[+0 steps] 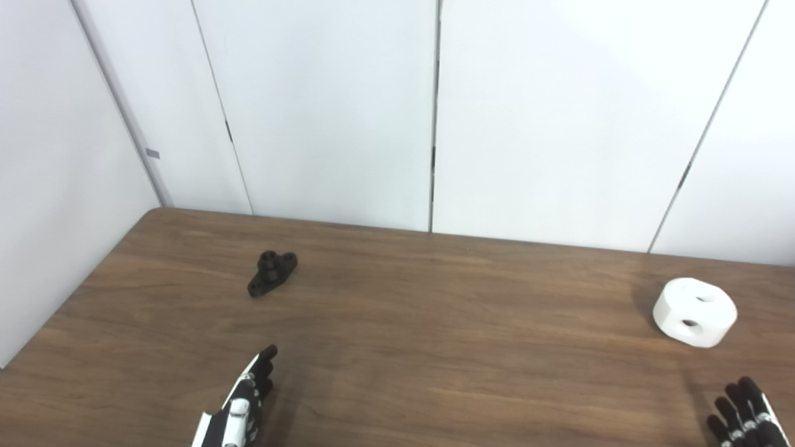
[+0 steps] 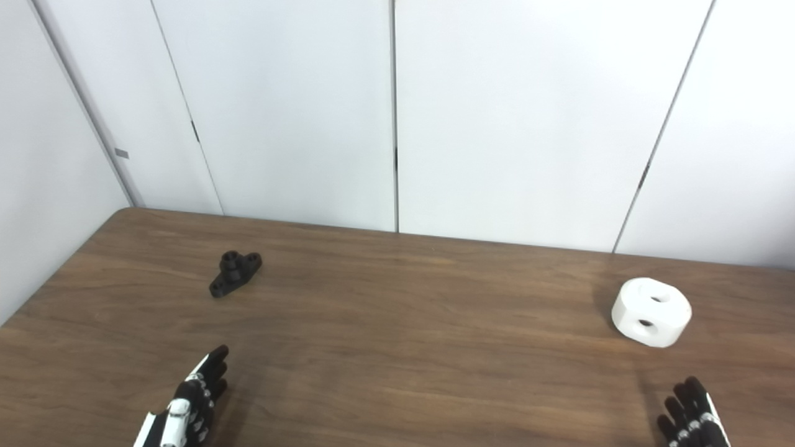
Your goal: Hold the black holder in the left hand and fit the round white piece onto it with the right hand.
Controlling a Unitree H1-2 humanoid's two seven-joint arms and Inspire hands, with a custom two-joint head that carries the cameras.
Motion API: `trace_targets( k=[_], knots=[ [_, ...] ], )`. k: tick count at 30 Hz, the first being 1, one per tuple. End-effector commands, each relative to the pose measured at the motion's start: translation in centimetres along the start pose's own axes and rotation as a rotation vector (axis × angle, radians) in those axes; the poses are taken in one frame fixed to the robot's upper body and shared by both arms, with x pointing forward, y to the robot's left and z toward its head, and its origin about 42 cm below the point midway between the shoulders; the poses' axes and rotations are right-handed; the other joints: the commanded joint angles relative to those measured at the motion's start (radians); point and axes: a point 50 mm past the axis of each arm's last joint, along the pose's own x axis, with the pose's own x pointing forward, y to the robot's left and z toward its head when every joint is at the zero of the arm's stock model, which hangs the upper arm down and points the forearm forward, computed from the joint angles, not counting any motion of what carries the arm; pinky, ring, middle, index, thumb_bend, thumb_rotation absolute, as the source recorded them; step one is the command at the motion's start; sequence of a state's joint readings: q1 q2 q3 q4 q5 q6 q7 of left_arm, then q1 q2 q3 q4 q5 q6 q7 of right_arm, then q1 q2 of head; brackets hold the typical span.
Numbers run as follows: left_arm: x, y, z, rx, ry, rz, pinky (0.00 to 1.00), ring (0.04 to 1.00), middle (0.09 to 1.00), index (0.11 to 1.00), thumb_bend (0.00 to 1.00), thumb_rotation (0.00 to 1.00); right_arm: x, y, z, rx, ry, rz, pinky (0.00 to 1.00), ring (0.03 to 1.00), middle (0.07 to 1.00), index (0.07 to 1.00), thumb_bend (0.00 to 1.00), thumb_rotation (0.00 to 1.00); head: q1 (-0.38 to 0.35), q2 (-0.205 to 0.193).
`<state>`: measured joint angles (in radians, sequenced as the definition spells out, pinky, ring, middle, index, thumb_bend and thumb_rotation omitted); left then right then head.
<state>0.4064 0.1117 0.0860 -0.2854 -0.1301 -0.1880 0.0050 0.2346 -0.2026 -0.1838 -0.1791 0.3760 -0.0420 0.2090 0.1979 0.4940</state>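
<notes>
**Entry: both parts unheld, reach not begun**

Left eye view: we list the black holder (image 1: 272, 273) toward the table's (image 1: 397, 347) far left corner and the round white piece (image 1: 694, 311) by its right edge. Our left hand (image 1: 242, 403) is empty, fingers extended; we judge its next move a forward reach over bare wood.

Right eye view: our right hand (image 2: 692, 415) is empty, fingers spread, near the front edge, short of the piece.

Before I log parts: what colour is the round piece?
White, round piece with dark holes; clearest in the left eye view.
</notes>
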Motion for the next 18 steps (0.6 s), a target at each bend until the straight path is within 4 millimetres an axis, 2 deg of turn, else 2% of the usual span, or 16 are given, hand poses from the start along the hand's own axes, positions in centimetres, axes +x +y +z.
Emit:
trace_targets(
  k=[1, 3, 4, 5, 8, 10, 12, 14, 18],
  knots=[
    [-0.7, -0.6, 0.6, 0.037, -0.029, 0.031, 1.00, 0.993, 0.973, 0.909, 0.32, 0.82, -1.4, -0.5, -1.3, 0.010, 0.066, -0.016, 1.00, 1.000, 1.000, 1.000, 0.87, 1.00, -0.004, -0.001],
    [-0.4, -0.2, 0.9, 0.108, -0.055, 0.035, 0.97, 0.966, 0.950, 0.889, 0.34, 0.62, -1.4, -0.4, -1.5, 0.015, 0.067, -0.013, 1.00, 1.000, 1.000, 1.000, 0.86, 1.00, -0.010, -0.006],
    [-0.1, -0.1, 1.1, 0.128, -0.064, 0.039, 0.95, 0.958, 0.942, 0.879, 0.36, 0.57, -1.4, -0.3, -1.6, 0.026, 0.066, -0.012, 1.00, 1.000, 1.000, 1.000, 0.85, 1.00, -0.013, -0.007],
    [0.1, 0.1, 1.3, 0.146, -0.072, 0.043, 0.93, 0.951, 0.933, 0.868, 0.40, 0.55, -1.4, -0.2, -1.7, 0.032, 0.064, -0.011, 1.00, 1.000, 1.000, 1.000, 0.84, 1.00, -0.013, -0.007],
    [1.2, 0.6, 2.2, 0.216, -0.100, 0.067, 0.89, 0.935, 0.922, 0.863, 0.46, 0.56, -1.3, -0.1, -1.8, 0.030, 0.064, -0.004, 1.00, 1.000, 1.000, 1.000, 0.83, 1.00, -0.022, -0.009],
    [2.2, 0.9, 3.2, 0.297, -0.121, 0.095, 0.87, 0.921, 0.911, 0.860, 0.48, 0.56, -1.2, 0.0, -2.0, 0.026, 0.064, -0.006, 1.00, 1.000, 1.000, 1.000, 0.83, 1.00, -0.025, -0.011],
    [3.1, 1.2, 4.1, 0.359, -0.128, 0.124, 0.89, 0.924, 0.908, 0.859, 0.49, 0.53, -1.2, 0.1, -2.2, 0.031, 0.066, -0.005, 1.00, 1.000, 1.000, 0.999, 0.83, 1.00, -0.030, -0.012],
    [4.0, 1.4, 4.9, 0.396, -0.129, 0.159, 0.92, 0.933, 0.910, 0.862, 0.54, 0.37, -1.2, 0.2, -2.4, 0.039, 0.069, 0.000, 1.00, 1.000, 1.000, 1.000, 0.81, 1.00, -0.034, -0.011],
    [6.0, 2.0, 5.7, 0.531, -0.123, 0.238, 0.94, 0.944, 0.920, 0.861, 0.61, 0.27, -1.2, 0.4, -2.7, 0.037, 0.072, 0.010, 1.00, 1.000, 1.000, 1.000, 0.81, 1.00, -0.039, -0.011]
  ],
)
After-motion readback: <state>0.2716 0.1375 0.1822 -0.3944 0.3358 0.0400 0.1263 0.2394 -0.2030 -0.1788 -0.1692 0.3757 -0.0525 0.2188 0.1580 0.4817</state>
